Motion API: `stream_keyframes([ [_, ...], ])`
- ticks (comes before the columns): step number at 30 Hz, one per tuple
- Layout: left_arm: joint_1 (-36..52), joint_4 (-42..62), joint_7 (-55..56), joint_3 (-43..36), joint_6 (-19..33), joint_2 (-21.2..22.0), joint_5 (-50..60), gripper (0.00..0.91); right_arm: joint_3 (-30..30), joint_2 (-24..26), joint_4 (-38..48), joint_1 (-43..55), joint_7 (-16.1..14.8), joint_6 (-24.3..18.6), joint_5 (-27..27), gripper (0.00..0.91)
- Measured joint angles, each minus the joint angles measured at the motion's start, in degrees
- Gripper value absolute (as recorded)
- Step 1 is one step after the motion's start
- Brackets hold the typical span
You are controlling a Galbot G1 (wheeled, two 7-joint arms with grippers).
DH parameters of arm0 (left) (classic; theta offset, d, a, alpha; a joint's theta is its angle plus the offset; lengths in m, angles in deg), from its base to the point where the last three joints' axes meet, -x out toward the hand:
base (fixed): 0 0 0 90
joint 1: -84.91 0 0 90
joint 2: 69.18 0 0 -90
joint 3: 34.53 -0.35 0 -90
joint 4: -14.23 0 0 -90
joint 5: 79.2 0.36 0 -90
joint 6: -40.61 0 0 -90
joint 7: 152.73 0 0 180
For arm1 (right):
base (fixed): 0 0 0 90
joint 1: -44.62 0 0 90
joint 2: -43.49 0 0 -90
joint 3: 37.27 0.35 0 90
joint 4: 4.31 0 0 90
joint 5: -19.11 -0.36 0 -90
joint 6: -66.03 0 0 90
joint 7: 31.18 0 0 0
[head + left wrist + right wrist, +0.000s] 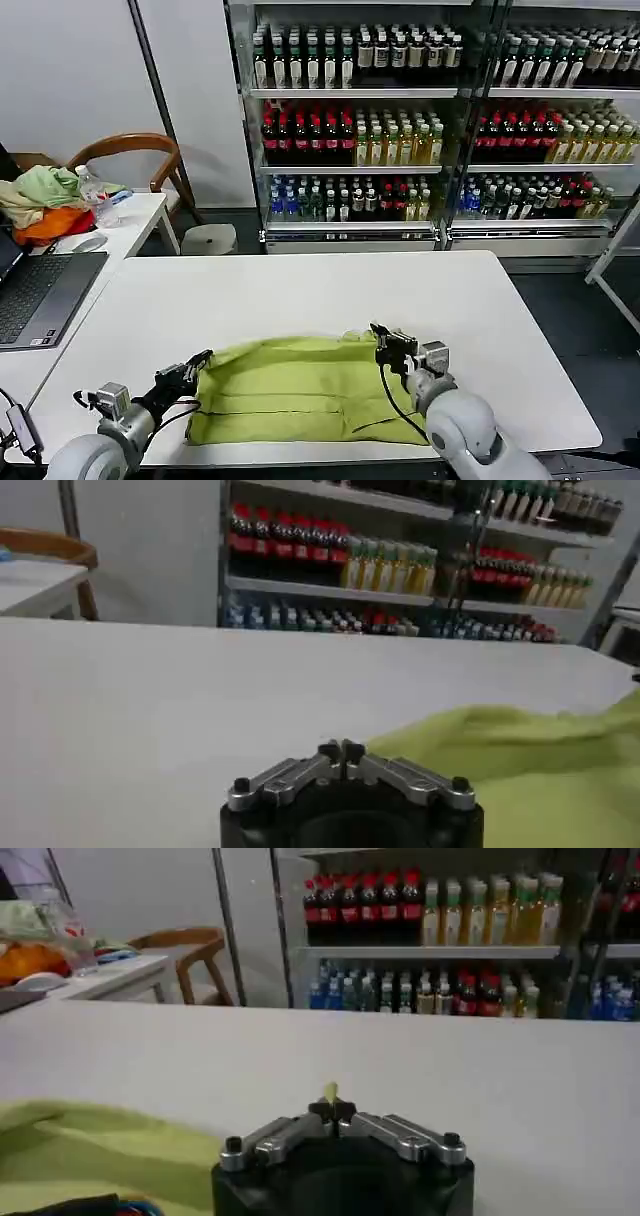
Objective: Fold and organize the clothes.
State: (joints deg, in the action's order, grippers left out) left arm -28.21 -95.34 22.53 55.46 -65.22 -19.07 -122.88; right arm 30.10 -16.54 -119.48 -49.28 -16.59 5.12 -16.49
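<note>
The clothes are one lime yellow-green T-shirt, lying spread and partly folded near the front edge of the white table. My left gripper is at the shirt's far left corner, shut, with the cloth's edge running right up to its tips. At the far right corner, where the cloth is bunched, my right gripper is shut on the fabric. A small tip of it pokes out between the fingers.
A laptop lies on a side table left of the white table. Behind it, the same side table holds a pile of pale green, beige and orange garments, beside a wooden chair. Shelves of bottles line the back. The table's far half is bare.
</note>
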Motion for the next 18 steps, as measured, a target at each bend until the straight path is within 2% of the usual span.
stream_keyframes([
  [18, -5.6, -3.1, -0.9, 2.6, 1.0, -1.1, 0.1, 0.04, 3.7, 0.0, -5.0, -9.6, -0.2, -1.4, 1.7, 0.0],
])
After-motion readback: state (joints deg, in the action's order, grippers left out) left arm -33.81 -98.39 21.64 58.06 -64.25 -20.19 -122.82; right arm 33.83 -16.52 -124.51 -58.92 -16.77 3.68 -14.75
